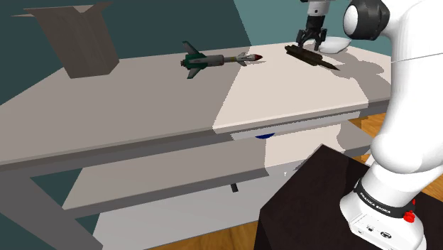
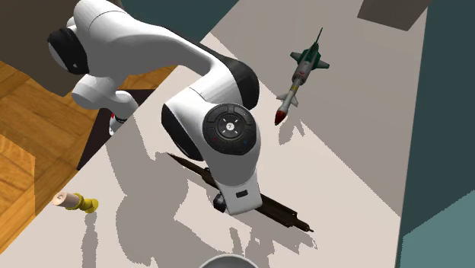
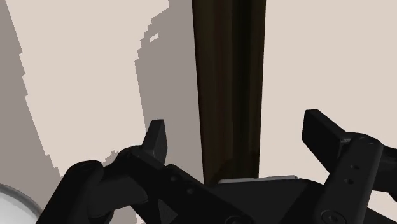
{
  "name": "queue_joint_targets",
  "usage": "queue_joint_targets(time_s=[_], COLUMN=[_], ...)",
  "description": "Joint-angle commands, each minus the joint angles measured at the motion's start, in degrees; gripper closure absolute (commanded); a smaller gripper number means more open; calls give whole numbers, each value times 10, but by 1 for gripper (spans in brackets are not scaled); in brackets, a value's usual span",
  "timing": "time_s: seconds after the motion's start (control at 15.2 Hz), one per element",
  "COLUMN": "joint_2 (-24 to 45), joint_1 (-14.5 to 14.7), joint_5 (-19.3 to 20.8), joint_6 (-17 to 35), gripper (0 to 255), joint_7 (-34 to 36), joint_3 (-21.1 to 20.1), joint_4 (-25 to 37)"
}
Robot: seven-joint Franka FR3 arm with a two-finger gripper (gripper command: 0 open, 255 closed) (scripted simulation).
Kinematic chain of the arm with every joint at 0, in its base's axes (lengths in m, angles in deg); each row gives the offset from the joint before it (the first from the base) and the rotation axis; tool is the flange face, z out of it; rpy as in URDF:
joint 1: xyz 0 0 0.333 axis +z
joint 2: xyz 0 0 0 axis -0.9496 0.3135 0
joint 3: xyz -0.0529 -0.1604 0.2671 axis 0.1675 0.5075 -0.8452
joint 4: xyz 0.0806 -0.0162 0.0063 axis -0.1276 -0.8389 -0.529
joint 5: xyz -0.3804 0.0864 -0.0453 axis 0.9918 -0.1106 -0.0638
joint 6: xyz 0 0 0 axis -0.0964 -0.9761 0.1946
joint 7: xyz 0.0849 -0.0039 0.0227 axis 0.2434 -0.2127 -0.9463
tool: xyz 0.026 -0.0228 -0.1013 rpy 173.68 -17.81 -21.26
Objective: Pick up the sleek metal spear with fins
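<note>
The pincer (image 3: 238,127), its fingers spread apart, straddles a long dark brown spear (image 3: 229,83) lying on the pale desk (image 3: 324,57), neither finger touching it.

Dark long bar (image 2: 283,215): midsection hidden behind arm (image 2: 228,137); far end cut off in wrist view, near end beneath tool (image 3: 236,133). Pale round item (image 2: 221,262): cropped by frame edge.

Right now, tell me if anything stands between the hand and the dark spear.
Nothing visible does. The open hand straddles the spear, one finger on each side, neither touching it. The missile lies well apart.
</note>
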Motion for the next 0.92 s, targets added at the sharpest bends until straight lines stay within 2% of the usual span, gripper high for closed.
queue_joint_targets(time_s=[0.0,0.4,0.46,0.86], joint_2=[0,-5,-5,-4], joint_1=[2,8,8,8], joint_5=[0,1,1,1], joint_6=[17,54,54,53], gripper=[0,0,255,255], joint_7=[-1,-3,-3,-3], joint_3=[0,0,0,0], joint_4=[-17,-60,-59,-59])
